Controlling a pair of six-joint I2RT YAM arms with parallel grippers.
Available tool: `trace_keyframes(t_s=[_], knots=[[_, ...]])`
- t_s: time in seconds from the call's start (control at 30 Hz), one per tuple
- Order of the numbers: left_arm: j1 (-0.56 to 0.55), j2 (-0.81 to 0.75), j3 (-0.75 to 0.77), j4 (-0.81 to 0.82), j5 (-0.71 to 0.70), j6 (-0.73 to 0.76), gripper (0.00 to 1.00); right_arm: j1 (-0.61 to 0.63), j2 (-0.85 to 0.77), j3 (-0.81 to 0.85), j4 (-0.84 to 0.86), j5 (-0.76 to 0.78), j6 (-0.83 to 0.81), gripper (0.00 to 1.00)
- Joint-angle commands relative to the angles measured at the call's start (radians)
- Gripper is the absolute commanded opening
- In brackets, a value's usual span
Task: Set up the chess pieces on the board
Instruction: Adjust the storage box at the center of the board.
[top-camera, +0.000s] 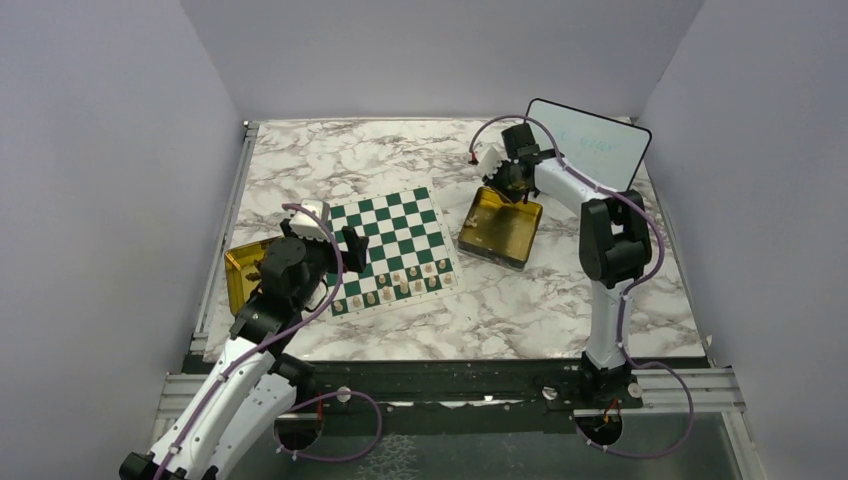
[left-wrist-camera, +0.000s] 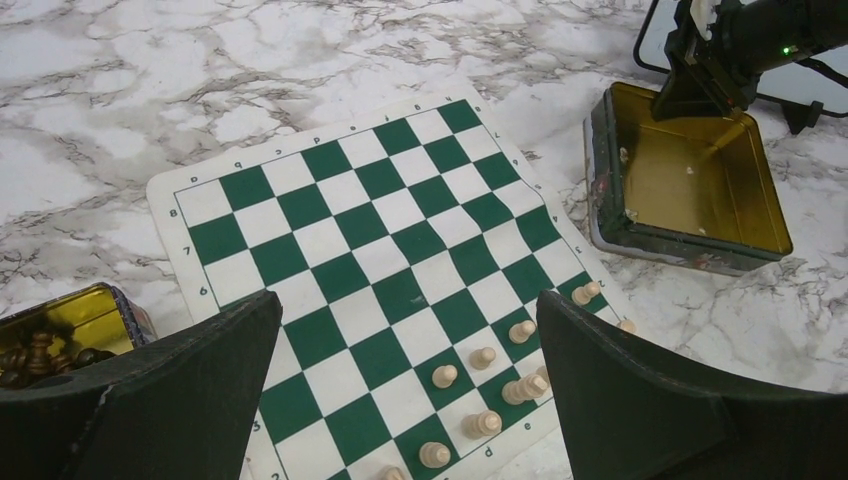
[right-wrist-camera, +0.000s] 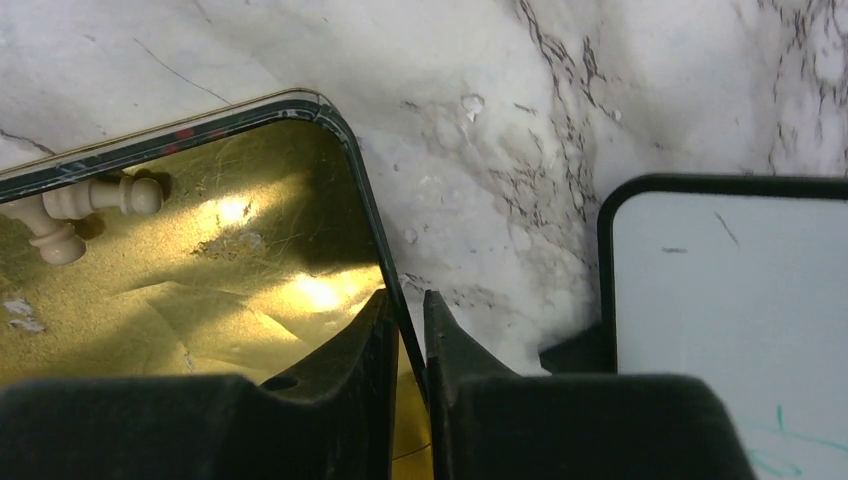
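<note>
The green-and-white board (top-camera: 385, 235) (left-wrist-camera: 370, 230) lies mid-table. Several cream chess pieces (top-camera: 400, 285) (left-wrist-camera: 483, 357) stand along its near rows. My left gripper (top-camera: 335, 262) (left-wrist-camera: 408, 300) hovers wide open above the board's near left part, holding nothing. At the back right, my right gripper (top-camera: 515, 190) (right-wrist-camera: 405, 297) points down at the far end of a gold tin (top-camera: 500, 235) (right-wrist-camera: 350, 170). Its jaws are pinched on the tin's thin wall, one finger inside and one outside. Two cream pieces (right-wrist-camera: 100, 197) lie on their sides by the tin's left wall.
A second gold tin (top-camera: 240, 275) (left-wrist-camera: 70, 320) holding dark pieces sits left of the board, under the left arm. A framed whiteboard (top-camera: 590, 145) (right-wrist-camera: 730, 300) stands just behind the right gripper. Grey walls enclose the marble table.
</note>
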Motion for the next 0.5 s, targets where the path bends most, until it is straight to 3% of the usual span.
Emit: trace_keyframes(t_s=[0.0, 0.47], knots=[[-0.008, -0.021, -0.013, 0.030, -0.005, -0.011, 0.99, -0.009, -0.046, -0.015, -0.036, 0.097, 0.161, 0.18], [-0.055, -0.056, -0.016, 0.028, -0.007, -0.012, 0.99, -0.009, -0.096, -0.130, -0.095, 0.324, 0.605, 0.09]])
